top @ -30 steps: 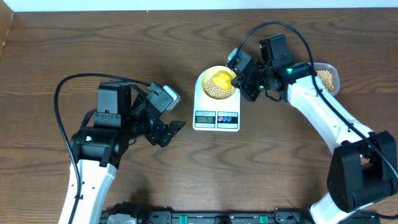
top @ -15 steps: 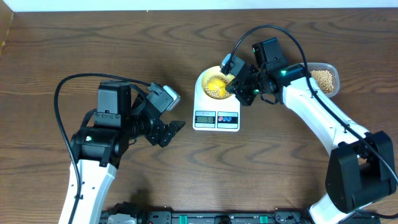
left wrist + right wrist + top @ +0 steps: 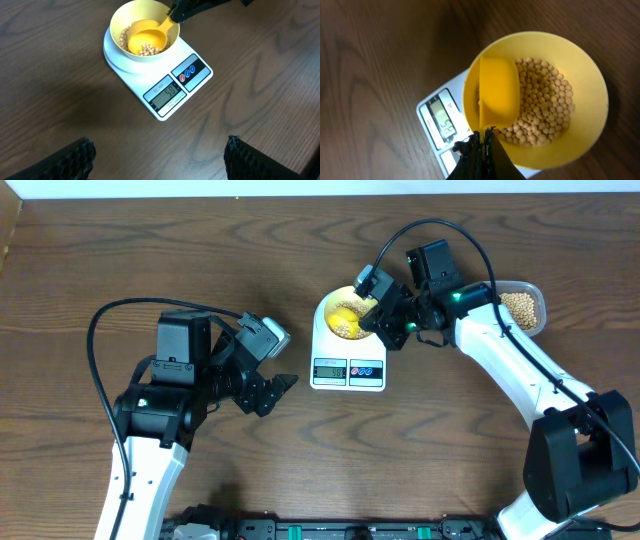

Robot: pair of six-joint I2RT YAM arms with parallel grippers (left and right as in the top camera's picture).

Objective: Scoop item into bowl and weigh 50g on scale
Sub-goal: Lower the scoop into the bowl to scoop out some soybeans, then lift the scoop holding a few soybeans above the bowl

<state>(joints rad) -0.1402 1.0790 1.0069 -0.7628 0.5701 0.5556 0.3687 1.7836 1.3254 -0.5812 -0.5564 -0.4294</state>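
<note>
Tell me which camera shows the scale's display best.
Left wrist: the display faces the camera, large and unobstructed, digits legible. Overhead shows it much smaller, digits just readable. Right wrist shows it sideways and blurred beside the bowl.

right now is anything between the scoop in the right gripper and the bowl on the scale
Nothing visible. The right gripper holds the scoop by its handle, inside the bowl over the beans, on the scale.

Overhead straight down on table (image 3: pixel 100 260); both wrist views angled onto the shared scale (image 3: pixel 170 65), right nearest.
</note>
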